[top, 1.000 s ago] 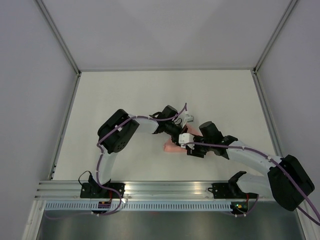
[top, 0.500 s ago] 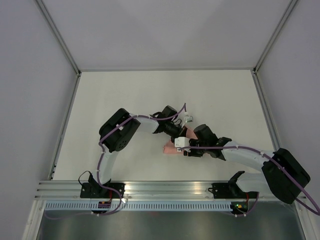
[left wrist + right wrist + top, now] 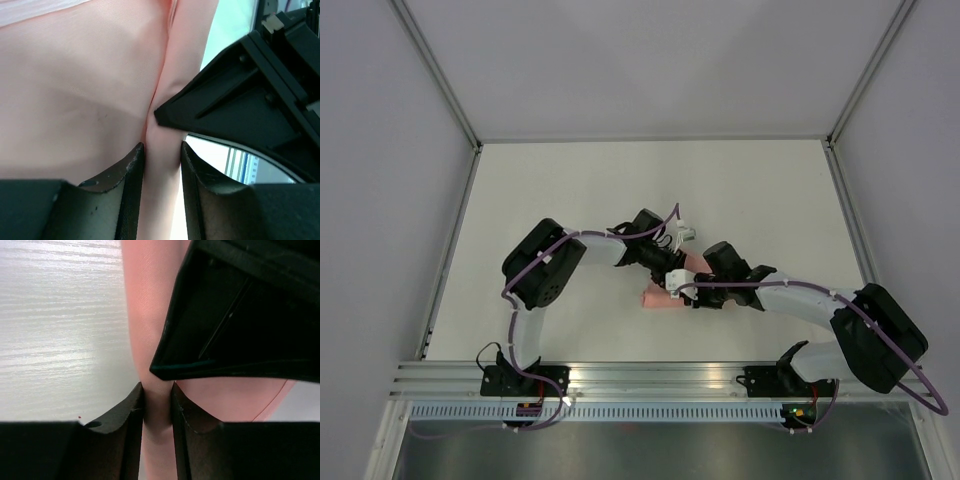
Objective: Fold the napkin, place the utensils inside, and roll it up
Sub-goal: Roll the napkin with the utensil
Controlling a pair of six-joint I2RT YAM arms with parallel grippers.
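Note:
The salmon-pink napkin [image 3: 658, 295] lies as a small rolled bundle at the table's middle, mostly hidden under both grippers. My left gripper [image 3: 672, 268] comes from the upper left and is opening around a fold of the napkin [image 3: 162, 165]. My right gripper [image 3: 682, 290] comes from the right and is shut on a rolled edge of the napkin [image 3: 157, 405]. Each wrist view shows the other gripper's black body [image 3: 250, 100] [image 3: 240, 305] right beside the cloth.
The white table [image 3: 570, 190] spreads around the bundle. Grey walls stand at the back and sides. A metal rail [image 3: 640, 378] runs along the near edge by the arm bases.
Both grippers have shifted slightly left with the napkin bundle. The right arm has stretched further left, and the left arm's elbow has swung left.

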